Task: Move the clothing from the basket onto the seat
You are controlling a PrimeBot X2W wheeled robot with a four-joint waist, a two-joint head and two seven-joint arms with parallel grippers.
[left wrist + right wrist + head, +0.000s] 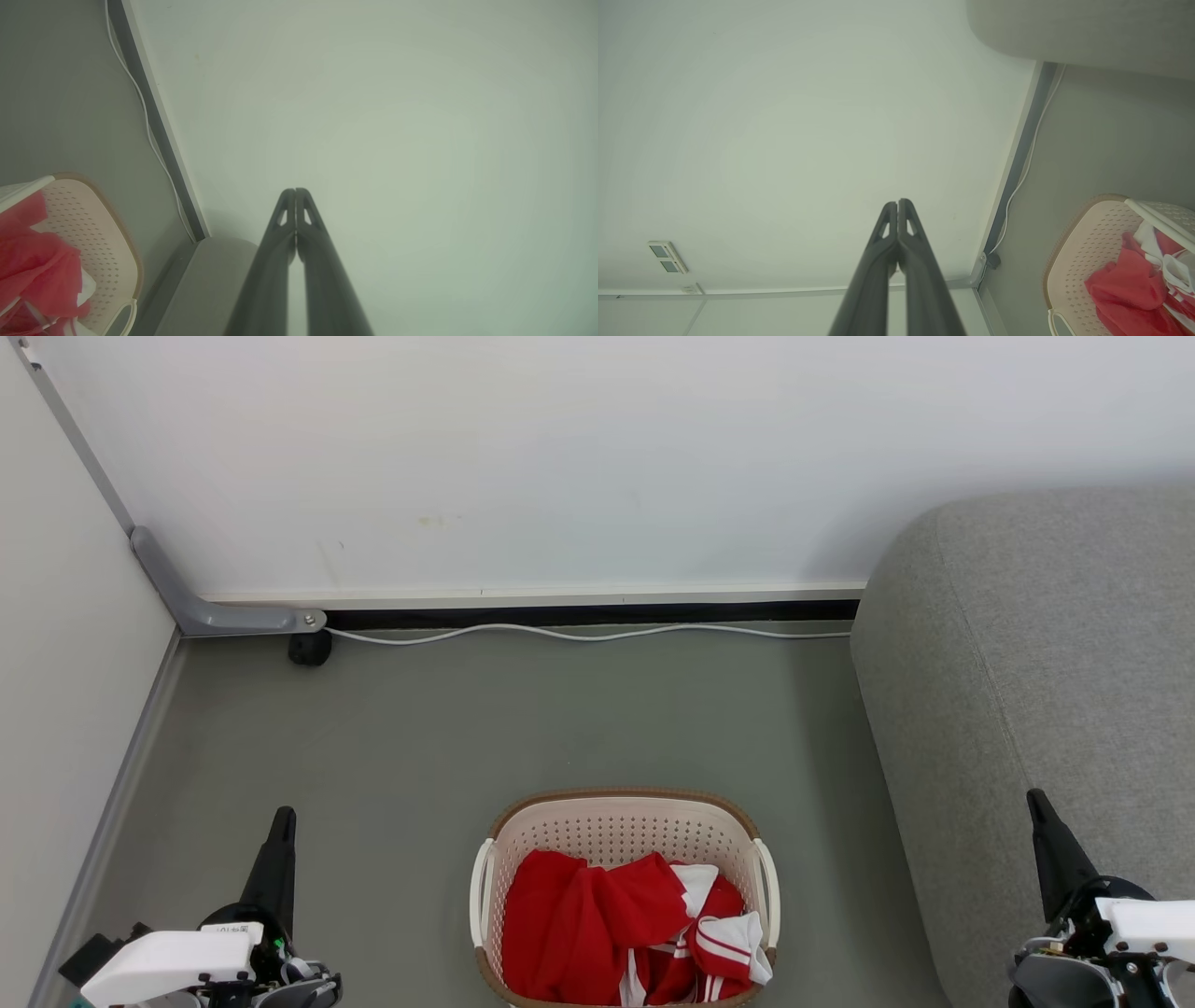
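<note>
Your left gripper is at near left above the floor. Its fingers are clenched tip to tip and hold nothing; the left wrist view shows the two tips touching. The clothing lies to its right and a bit nearer to you, well apart from it.

The basket stands on the floor at near centre, between your two grippers and touching neither. It is cream perforated plastic with a brown rim and a white handle on each side. All the clothing is inside it, heaped toward the near side, so the inside of the far wall is bare.

The clothing is crumpled and bright red. White panels and red-and-white striped trim show at the right of the heap.

The seat is a grey couch with a rounded edge, on the right. It is near the basket, with a strip of floor between them.

Your right gripper is at near right in front of the couch. It is also clenched shut and empty; the right wrist view shows its tips together. The clothing is well apart to its left.
</note>
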